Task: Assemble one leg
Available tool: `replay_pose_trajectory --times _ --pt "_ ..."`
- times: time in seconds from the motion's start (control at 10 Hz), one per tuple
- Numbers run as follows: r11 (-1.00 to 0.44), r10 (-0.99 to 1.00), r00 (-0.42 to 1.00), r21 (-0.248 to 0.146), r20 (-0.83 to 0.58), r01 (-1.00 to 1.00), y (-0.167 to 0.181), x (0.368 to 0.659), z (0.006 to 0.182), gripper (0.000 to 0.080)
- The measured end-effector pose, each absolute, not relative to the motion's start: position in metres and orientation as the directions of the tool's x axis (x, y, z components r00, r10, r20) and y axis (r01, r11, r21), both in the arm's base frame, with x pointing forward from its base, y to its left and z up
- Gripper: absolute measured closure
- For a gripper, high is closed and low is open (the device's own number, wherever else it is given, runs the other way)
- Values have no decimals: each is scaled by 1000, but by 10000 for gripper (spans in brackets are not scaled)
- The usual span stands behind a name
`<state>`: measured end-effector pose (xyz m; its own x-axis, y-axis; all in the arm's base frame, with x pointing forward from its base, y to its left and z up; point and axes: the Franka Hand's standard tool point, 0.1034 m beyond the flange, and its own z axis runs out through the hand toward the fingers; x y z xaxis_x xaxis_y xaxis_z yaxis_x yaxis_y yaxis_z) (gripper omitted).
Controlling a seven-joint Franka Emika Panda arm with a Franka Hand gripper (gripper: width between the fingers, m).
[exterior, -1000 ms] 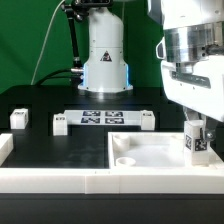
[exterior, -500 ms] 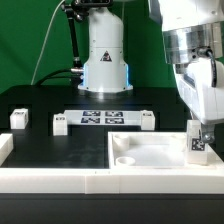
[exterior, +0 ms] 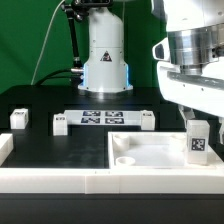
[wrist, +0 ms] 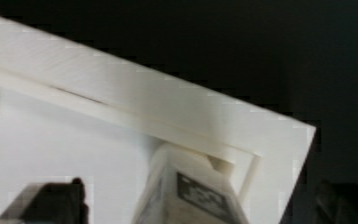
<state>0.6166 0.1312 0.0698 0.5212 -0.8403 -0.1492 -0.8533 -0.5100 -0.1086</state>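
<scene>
The arm's white base [exterior: 104, 62] stands upright at the back of the scene, and its links rise out of the frame. The wrist [exterior: 192, 45], a broad silver-and-white cylinder, comes in from the top at the exterior view's right and points straight down. Below it the gripper [exterior: 200, 110] hangs low. The wrist view shows one dark finger [wrist: 51, 200] set well off centre, so the jaws stand apart; the other finger shows dark at the bottom right edge.

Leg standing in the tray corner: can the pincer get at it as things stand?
Probably yes: the pincer hangs right above the leg, which stands upright in the tray corner, nothing covering its top.
</scene>
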Motion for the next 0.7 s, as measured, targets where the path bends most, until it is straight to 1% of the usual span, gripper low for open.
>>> replay_pose_trajectory --times 0.2,0.3,0.4,0.5,0.6,0.7 --pt "-674 -716 687 -134 -121 -726 125 617 68 151" --pt "-744 -646 757 -136 -102 -654 125 617 68 151" --pt "-804 -575 814 -128 -79 -580 125 617 68 151" --pt "-880 -462 886 -107 -41 -464 126 617 69 151" --pt "-925 -372 928 -80 -14 -372 131 616 71 151" --pt "-961 -267 964 -70 -4 -267 132 616 71 151"
